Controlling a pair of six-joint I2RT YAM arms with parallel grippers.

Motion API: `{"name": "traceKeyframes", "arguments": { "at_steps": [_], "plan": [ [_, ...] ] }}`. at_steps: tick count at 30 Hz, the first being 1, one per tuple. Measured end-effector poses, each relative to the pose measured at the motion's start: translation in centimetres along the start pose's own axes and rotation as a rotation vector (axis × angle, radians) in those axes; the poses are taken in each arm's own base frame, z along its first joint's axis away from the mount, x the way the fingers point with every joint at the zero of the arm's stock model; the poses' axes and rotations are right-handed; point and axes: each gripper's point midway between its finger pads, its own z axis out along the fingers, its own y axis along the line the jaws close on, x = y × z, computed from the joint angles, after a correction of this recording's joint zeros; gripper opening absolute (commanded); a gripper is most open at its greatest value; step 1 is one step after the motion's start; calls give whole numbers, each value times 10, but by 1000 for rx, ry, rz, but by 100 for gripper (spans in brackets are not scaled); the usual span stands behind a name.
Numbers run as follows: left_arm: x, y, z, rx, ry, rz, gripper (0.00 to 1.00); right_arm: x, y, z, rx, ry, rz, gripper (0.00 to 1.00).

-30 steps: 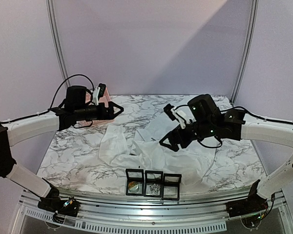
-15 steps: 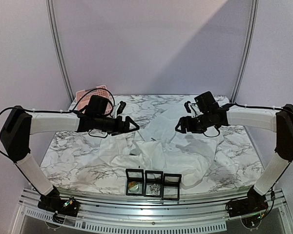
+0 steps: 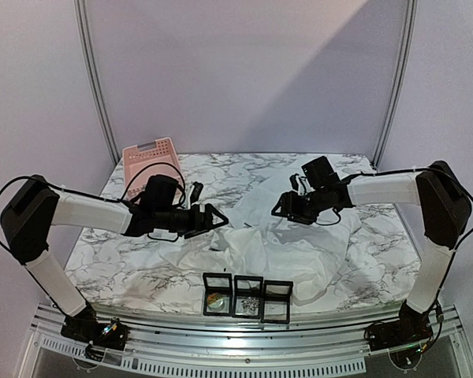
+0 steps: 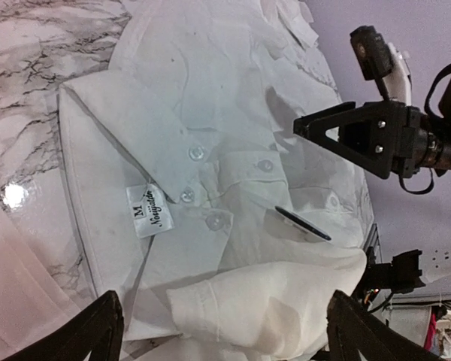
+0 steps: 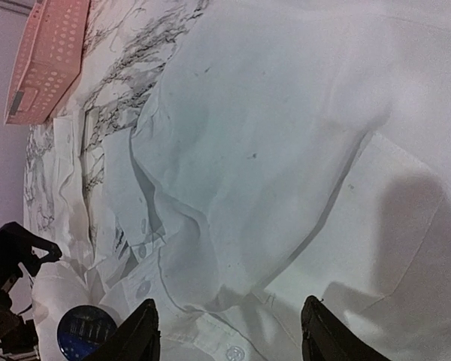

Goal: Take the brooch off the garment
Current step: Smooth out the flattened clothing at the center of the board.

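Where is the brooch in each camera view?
Top view: brooch, a tiny dark speck on the shirt, left of centre.
Left wrist: brooch, a dark sliver right of centre.
Right wrist: brooch, a blue disc at bottom left.
Landmark: the white shirt under it; buttons sit nearby in both wrist views.

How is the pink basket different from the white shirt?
The basket is pink; the shirt is white. The basket is stiff, with rows of holes; the shirt is soft and wrinkled. The shirt is far bigger and spreads across the middle, while the basket sits at the far left corner. Both are on the marble table.
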Motion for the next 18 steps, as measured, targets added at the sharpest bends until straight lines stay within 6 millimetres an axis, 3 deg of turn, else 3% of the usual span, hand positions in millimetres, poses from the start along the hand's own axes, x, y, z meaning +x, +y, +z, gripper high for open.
{"name": "traceKeyframes", "arguments": {
  "at_steps": [2, 8, 14, 18],
  "plan": [
    [1, 0, 1, 5, -11, -14, 86, -1, -1, 5, 0, 1, 18, 61],
    [-6, -18, 3, 65, -52, -24, 52, 1, -8, 15, 16, 7, 51, 57],
    [-4, -29, 11, 117, -52, -40, 45, 0, -11, 25, 15, 8, 79, 49],
    [-3, -30, 13, 122, -53, -47, 38, -1, -10, 31, 2, 10, 93, 36]
  ]
}}
